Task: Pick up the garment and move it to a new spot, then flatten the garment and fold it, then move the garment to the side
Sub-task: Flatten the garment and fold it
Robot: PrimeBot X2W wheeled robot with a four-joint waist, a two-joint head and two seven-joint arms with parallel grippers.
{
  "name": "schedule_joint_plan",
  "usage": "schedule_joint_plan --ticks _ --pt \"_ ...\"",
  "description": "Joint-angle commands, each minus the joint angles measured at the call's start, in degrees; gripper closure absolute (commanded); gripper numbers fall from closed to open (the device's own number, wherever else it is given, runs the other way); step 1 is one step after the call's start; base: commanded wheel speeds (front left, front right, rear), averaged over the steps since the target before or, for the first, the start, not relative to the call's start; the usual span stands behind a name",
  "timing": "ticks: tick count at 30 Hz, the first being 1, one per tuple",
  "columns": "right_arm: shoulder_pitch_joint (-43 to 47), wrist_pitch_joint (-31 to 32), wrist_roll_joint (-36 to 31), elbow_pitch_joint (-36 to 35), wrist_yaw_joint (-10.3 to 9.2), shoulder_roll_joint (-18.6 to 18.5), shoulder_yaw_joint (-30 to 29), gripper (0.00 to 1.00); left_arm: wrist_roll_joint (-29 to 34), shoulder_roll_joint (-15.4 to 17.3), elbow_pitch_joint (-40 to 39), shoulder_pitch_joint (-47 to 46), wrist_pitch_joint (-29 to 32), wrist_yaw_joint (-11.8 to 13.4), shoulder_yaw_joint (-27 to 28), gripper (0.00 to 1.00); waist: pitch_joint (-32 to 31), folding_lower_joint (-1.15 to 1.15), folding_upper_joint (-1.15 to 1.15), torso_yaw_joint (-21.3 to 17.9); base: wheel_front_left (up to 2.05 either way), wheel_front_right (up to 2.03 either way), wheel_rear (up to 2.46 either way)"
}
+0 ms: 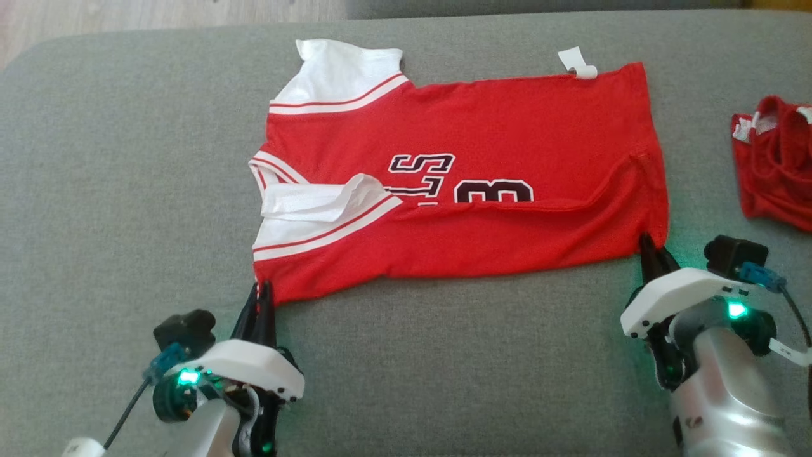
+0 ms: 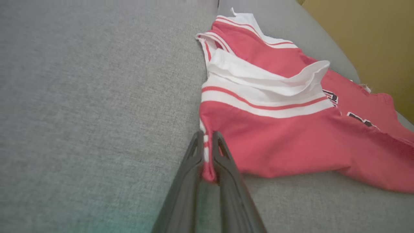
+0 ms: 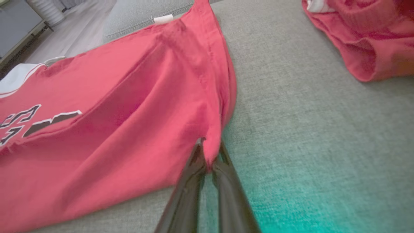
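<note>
A red jersey (image 1: 457,184) with white striped sleeves and dark lettering lies spread sideways on the grey cushion, its near edge folded up over the print. My left gripper (image 1: 261,293) is shut on the jersey's near left corner (image 2: 207,161), by the lower sleeve. My right gripper (image 1: 650,247) is shut on the near right hem corner (image 3: 212,152). A white tag (image 1: 576,63) sticks out at the far hem. In the wrist views the cloth rises slightly into each pair of fingers.
A second red garment (image 1: 777,171), crumpled, lies at the right edge of the cushion (image 1: 127,190), also in the right wrist view (image 3: 362,35). Pale wooden floor (image 1: 127,19) shows beyond the cushion's far edge. Bare grey fabric stretches left of the jersey.
</note>
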Motion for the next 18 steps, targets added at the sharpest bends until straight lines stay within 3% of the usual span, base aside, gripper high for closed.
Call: schedule_joint_plan --ticks 1,10,15,18 --pt "-1.8 -1.0 1.0 -0.5 0.37 -0.2 1.4 1.0 0.5 1.0 -2.0 -0.6 -1.1 0.1 1.9 1.0 -0.5 0.0 0.0 0.1 0.0 0.0 0.0" --pt "-2.8 -1.3 4.9 -3.0 0.37 -0.2 1.6 1.0 1.9 4.1 -9.1 0.2 -2.6 0.6 2.2 1.0 -3.8 0.0 0.0 -0.4 0.0 0.0 0.0" --pt "2.1 3.1 8.7 -11.0 0.37 -0.2 0.2 1.0 3.1 7.3 -17.8 3.4 -0.6 1.6 1.8 1.0 -5.6 0.0 0.0 -0.8 0.0 0.0 0.0" --pt "9.6 8.2 10.8 -19.8 0.37 -0.2 -1.2 1.0 3.1 9.8 -25.5 9.0 2.8 3.0 1.3 1.0 -6.1 0.0 0.0 -1.0 0.0 0.0 0.0"
